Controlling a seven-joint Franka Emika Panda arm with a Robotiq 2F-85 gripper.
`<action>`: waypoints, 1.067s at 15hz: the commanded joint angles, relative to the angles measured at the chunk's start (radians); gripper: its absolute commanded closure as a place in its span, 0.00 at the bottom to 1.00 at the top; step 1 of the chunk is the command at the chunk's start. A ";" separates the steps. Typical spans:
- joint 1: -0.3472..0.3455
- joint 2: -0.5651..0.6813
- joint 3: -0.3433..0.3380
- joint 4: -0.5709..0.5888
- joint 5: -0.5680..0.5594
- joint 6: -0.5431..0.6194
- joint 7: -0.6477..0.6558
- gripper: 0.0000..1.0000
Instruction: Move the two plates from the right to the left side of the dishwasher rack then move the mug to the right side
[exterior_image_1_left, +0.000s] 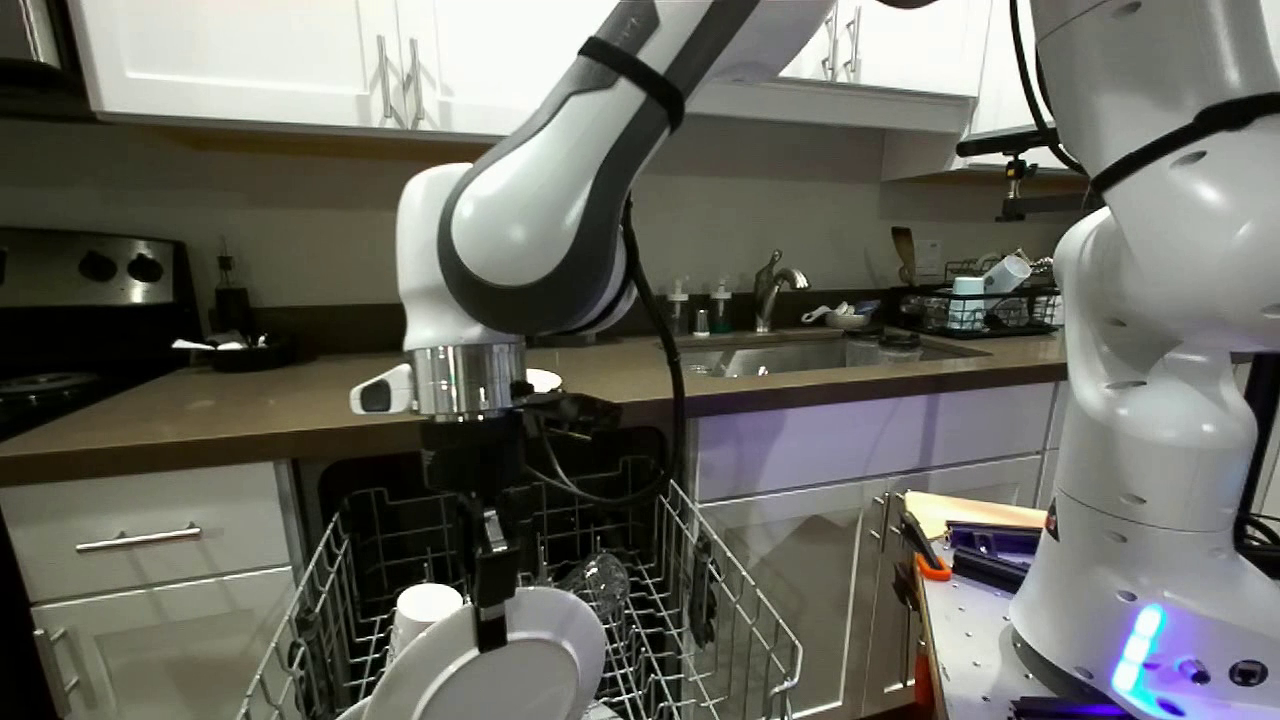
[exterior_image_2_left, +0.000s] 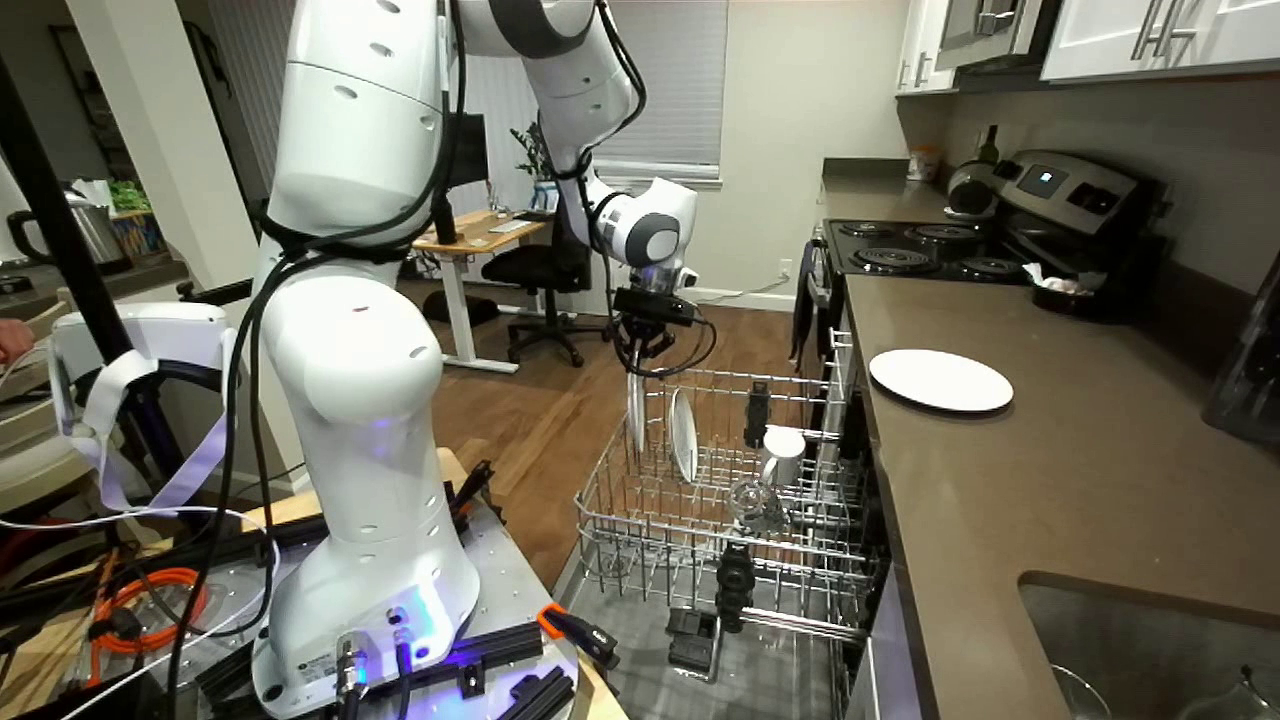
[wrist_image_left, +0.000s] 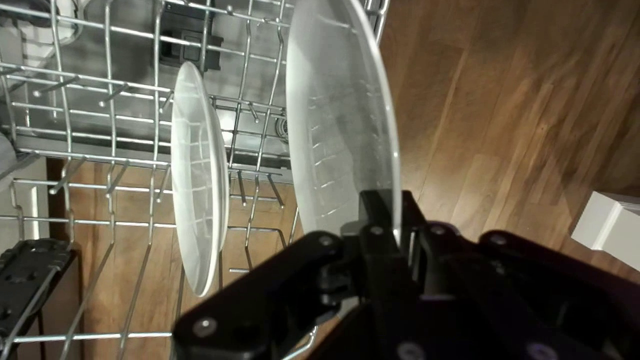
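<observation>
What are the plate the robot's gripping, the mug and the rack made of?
The plate looks like glazed ceramic: white, glossy, reflecting light. The mug, smooth and white, is probably ceramic too. The rack seems metal wire, perhaps coated: thin and shiny.

You're in a kitchen, a home one by the look of it. White cabinets (exterior_image_1_left: 240, 55) hang above a brown worktop (exterior_image_2_left: 1050, 480), and a stove (exterior_image_2_left: 938, 253) with coil burners (exterior_image_2_left: 893, 260) adjoins its short edge. Near the worktop's back edge you have a tap (exterior_image_1_left: 768, 290) over the sink (exterior_image_1_left: 760, 358), with a dish drainer (exterior_image_1_left: 928, 318) beside it. Below the front edge, a dishwasher rack (exterior_image_1_left: 736, 565) juts out. Across the wood floor (exterior_image_2_left: 540, 400) you can see a desk (exterior_image_2_left: 490, 237) with a monitor (exterior_image_2_left: 470, 155), an office chair (exterior_image_2_left: 540, 265) and a window blind (exterior_image_2_left: 685, 95).
</observation>
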 joint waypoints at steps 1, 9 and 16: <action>-0.006 0.021 0.005 0.049 -0.011 -0.010 -0.025 0.98; -0.010 0.092 -0.005 0.120 -0.050 0.000 -0.043 0.98; -0.019 0.146 -0.009 0.166 -0.078 -0.014 -0.041 0.98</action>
